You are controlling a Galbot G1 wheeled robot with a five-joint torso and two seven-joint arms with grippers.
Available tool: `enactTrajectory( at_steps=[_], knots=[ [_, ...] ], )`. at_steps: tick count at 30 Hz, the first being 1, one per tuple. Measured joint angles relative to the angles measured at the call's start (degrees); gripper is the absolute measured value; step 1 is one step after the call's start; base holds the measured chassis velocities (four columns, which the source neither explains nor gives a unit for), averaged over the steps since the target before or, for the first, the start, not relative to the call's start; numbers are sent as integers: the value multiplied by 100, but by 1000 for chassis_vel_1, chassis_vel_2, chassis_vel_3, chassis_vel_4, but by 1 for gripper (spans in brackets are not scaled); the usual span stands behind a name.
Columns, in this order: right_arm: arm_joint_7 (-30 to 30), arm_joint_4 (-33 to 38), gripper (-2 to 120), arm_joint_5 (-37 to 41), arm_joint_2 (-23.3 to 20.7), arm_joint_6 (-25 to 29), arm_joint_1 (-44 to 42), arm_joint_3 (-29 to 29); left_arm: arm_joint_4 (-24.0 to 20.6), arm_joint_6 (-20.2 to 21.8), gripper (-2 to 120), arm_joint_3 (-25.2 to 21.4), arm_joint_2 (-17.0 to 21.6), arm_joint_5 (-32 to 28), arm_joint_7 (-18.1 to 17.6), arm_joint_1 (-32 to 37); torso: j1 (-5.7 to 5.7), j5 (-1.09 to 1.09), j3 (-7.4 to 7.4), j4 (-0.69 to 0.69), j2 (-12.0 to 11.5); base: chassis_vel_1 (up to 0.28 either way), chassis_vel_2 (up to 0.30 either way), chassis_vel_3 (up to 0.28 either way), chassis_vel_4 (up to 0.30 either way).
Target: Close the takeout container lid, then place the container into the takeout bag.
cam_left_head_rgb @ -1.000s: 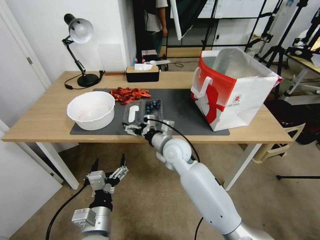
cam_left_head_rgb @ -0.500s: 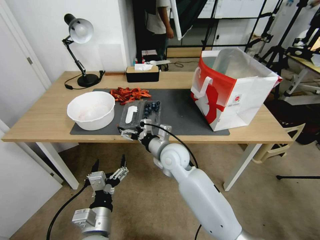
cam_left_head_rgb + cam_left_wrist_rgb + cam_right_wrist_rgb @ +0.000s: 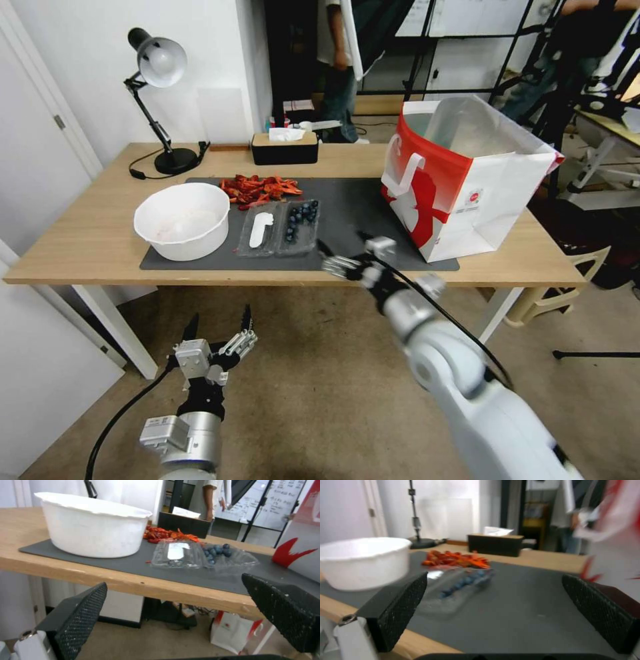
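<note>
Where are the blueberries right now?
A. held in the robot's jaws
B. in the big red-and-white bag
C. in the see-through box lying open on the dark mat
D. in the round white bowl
C. The blueberries sit in the takeout container, which lies open on the dark mat with its lid flat beside it, next to the white bowl.

The takeout container (image 3: 280, 228) lies open on the mat (image 3: 353, 213), between bowl (image 3: 181, 220) and takeout bag (image 3: 460, 177).

Red-and-white takeout bag (image 3: 460, 193), white bowl (image 3: 183, 220)
</note>
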Motion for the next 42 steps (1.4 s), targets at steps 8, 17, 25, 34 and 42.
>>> enactTrajectory(
  at_steps=[8, 17, 25, 34, 42],
  knots=[
    [51, 337, 100, -927, -117, 1097, -1385, 847, -40, 117, 100, 120, 103, -173, 48, -69, 0, -1, 0, 1, 0, 0, 0, 0, 0],
    [109, 57, 100, -1029, 113, 1730, -1870, 994, -105, 451, 100, 138, 167, -1099, -4, -203, 0, -2, 0, 2, -1, 0, 0, 0, 0],
    [68, -11, 100, -1024, 41, 1748, -1923, 901, -107, 975, 100, 254, 421, -3445, -882, -1072, 1, -3, 1, 0, -1, 0, 0, 0, 0],
    [67, -33, 100, -1197, 108, 1717, -1958, 790, 73, 1171, 100, 299, 729, -6071, -1643, -2380, 2, -2, 1, 1, -1, 0, 0, 0, 0],
    [86, -56, 100, -1242, 157, 1646, -1965, 776, 649, 1246, 100, 415, 776, -7036, -2048, -3178, 1, -3, 1, 1, -2, 0, 0, 0, 0]
  ],
)
